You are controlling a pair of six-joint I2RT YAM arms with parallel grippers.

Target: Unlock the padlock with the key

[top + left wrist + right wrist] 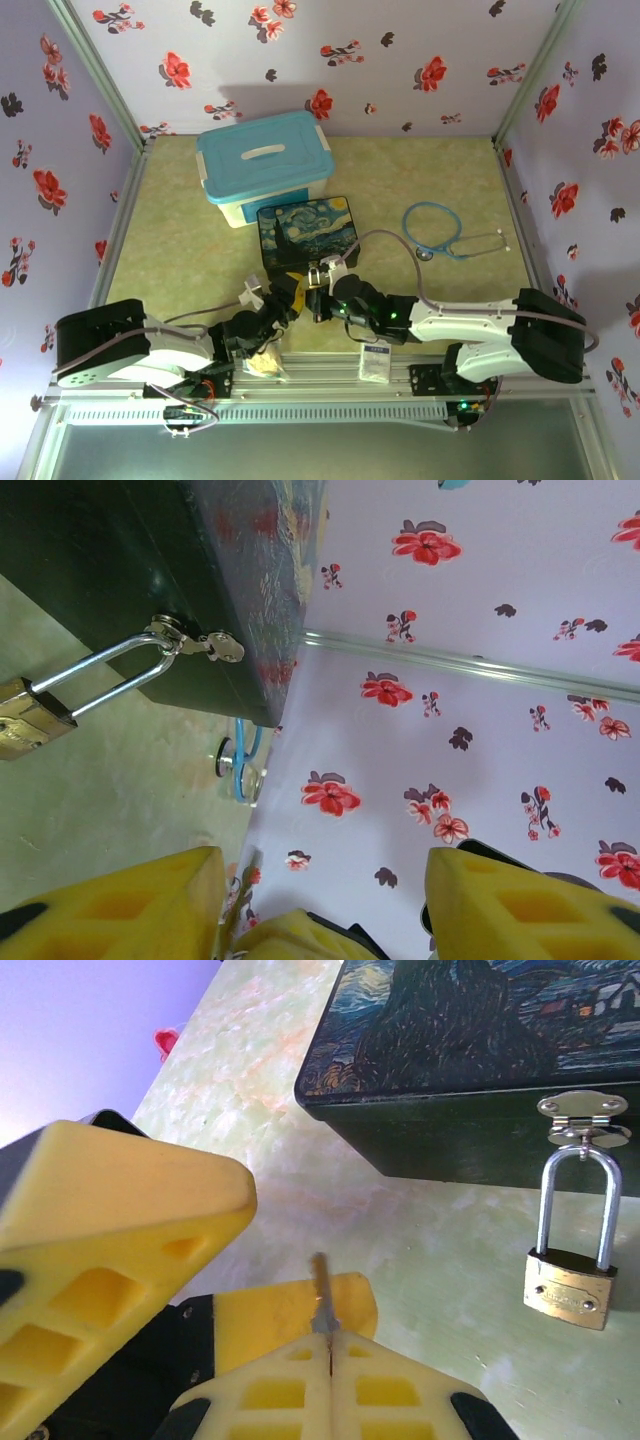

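Your R gripper point(328, 1348) pinches the thin grey metal key point(320, 1295); L gripper point(320, 875) gapes, empty. Blocky brass padlock point(568, 1290), silver U-shackle point(545, 1200) thru hasp point(585, 1115) of printed box point(470, 1020).

Green marbled table point(180, 250) — carrying a blue-lidded bin point(263, 165) at the back, a Starry-Night box point(306, 230) just before it, the padlock point(567, 1287) resting at its front, a blue stethoscope point(440, 232) to the right.

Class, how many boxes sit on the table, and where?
2. A blue-lidded plastic box at the back; a dark painted box just in front of it, padlock hanging from its clasp.
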